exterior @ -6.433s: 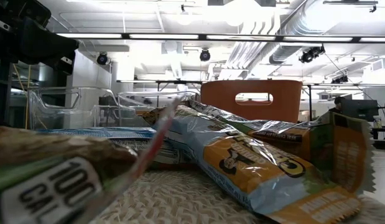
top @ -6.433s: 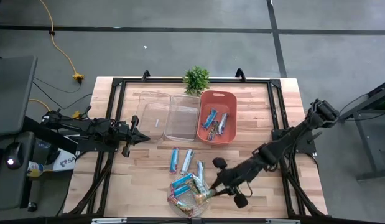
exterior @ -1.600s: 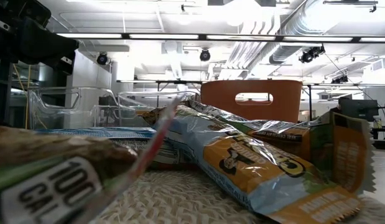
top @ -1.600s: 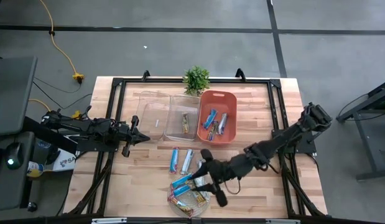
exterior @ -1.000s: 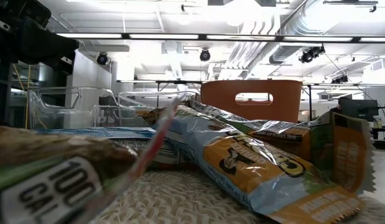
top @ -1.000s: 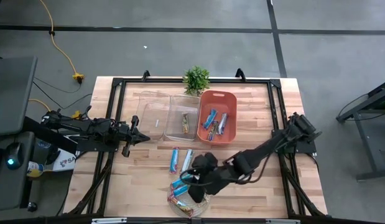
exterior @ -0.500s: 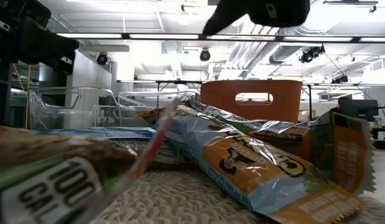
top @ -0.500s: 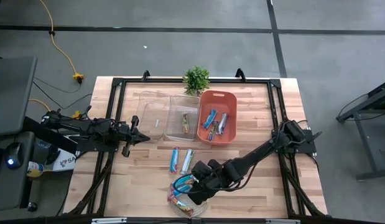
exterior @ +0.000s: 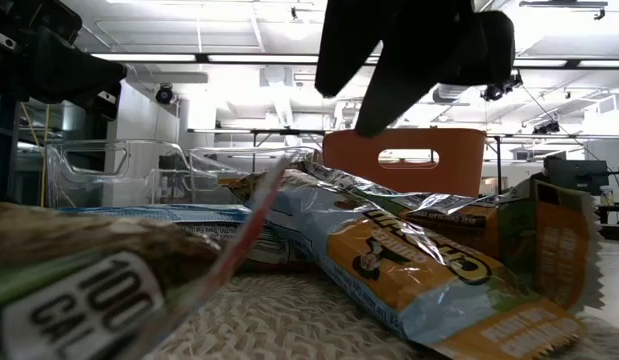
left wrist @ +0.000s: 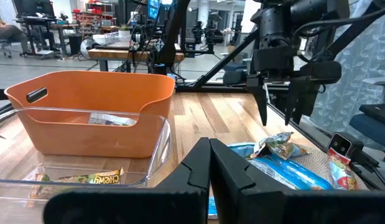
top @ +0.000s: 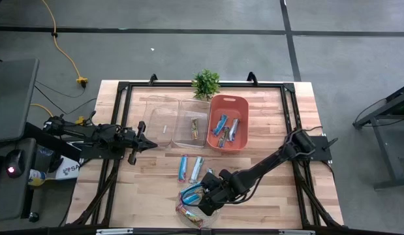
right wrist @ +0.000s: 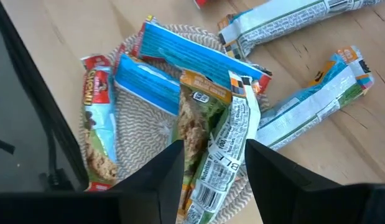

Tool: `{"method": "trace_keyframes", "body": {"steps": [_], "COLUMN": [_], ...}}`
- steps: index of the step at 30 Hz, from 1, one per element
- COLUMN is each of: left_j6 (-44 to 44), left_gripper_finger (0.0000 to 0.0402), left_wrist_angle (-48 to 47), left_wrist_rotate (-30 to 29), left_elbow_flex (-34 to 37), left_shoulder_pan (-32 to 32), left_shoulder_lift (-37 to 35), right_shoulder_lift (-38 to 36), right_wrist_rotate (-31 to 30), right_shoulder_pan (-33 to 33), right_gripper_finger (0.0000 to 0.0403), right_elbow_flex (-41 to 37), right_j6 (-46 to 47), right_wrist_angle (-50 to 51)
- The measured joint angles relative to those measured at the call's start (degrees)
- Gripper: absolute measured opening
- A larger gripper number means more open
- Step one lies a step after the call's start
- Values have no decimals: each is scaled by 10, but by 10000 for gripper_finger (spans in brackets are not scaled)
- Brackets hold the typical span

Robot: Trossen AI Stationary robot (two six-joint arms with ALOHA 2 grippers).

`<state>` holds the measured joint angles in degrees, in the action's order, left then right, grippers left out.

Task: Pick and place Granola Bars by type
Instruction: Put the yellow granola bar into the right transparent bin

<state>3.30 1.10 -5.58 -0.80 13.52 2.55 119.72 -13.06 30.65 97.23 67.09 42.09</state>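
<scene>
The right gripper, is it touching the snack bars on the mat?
Apart. The left wrist view shows the right gripper, fingers open, hanging above the granola bars with clear space between.

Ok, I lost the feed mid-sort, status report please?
Right gripper jaws open, above bars on the woven mat, nothing held. Left gripper shut, waiting beside clear bins. Nothing in the way.

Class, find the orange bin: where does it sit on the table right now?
In the high view the orange bin sits at the table's far middle, right of the clear container and just below-right of the small potted plant.
</scene>
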Motion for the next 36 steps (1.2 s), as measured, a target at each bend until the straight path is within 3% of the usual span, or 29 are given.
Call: {"method": "trace_keyframes", "body": {"steps": [8, 17, 36], "left_j6": [0, 0, 0], "left_gripper_finger": [1, 1, 1], "left_wrist_angle": [0, 0, 0], "left_wrist_rotate": [0, 0, 0], "left_elbow_flex": [0, 0, 0], "left_shoulder_pan": [0, 0, 0], "left_shoulder_lift": [0, 0, 0], "right_shoulder_lift": [4, 4, 4], "right_wrist_rotate": [5, 23, 14], "right_shoulder_pan": [-8, -12, -30], "right_gripper_finger": [153, 153, 153], "right_elbow_flex": [-39, -72, -72], "right_j6": [26, 36, 8], "right_wrist_angle": [-14, -97, -82]}}
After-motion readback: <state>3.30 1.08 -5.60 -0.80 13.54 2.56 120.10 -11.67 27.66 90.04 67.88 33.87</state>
